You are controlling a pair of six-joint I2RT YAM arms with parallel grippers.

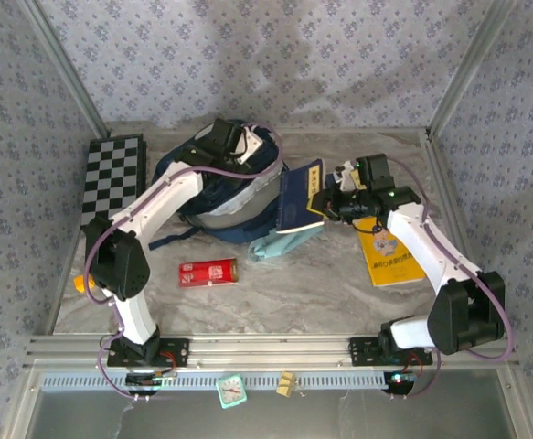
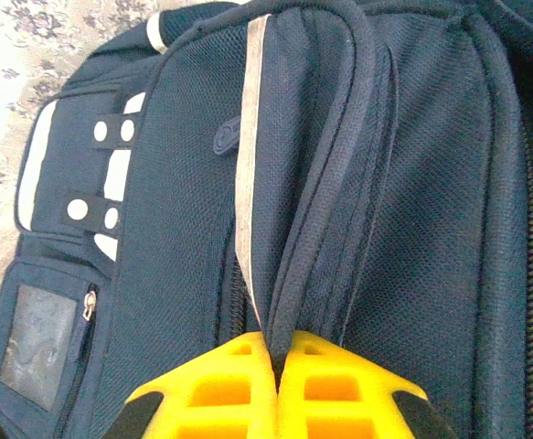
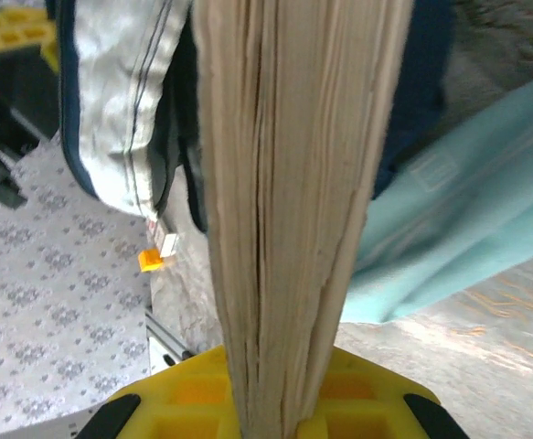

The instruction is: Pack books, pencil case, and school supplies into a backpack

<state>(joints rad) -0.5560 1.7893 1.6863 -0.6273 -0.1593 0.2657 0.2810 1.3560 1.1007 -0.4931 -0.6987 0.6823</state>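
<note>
Top external view: on the far left a flat black-and-white chequered board (image 1: 112,178) lies by the wall. A tiny orange block (image 1: 83,284) sits at the left edge of the grey marbled table (image 1: 293,293). A small red box with white print (image 1: 207,272) lies flat near the front, with its long side going left to right.

Behind the red box is the big navy-blue fabric backpack (image 1: 216,197), its mouth facing right. The left gripper (image 1: 233,137) is at the far top of the backpack. In the left wrist view its yellow fingers (image 2: 220,389) are squeezed tight on a fold of the backpack (image 2: 175,229) cloth, and the left gripper (image 2: 275,366) has nothing else in it.

Just right of the backpack's mouth is a thin navy-blue book (image 1: 300,197). Its long side runs from far to near and it leans a bit. A soft light teal pencil case (image 1: 280,242) lies under its near end and sticks out towards the front.

The right gripper (image 1: 326,203) pinches the book's right edge. In the right wrist view the book's (image 3: 289,183) pale page edges stand between the closed fingers of the right gripper (image 3: 280,393), with the pencil case (image 3: 458,229) on the right.

A flat yellow book (image 1: 389,256) lies under the right arm, its long side far to near. A small teal clock (image 1: 232,390) sits by the front rail.
</note>
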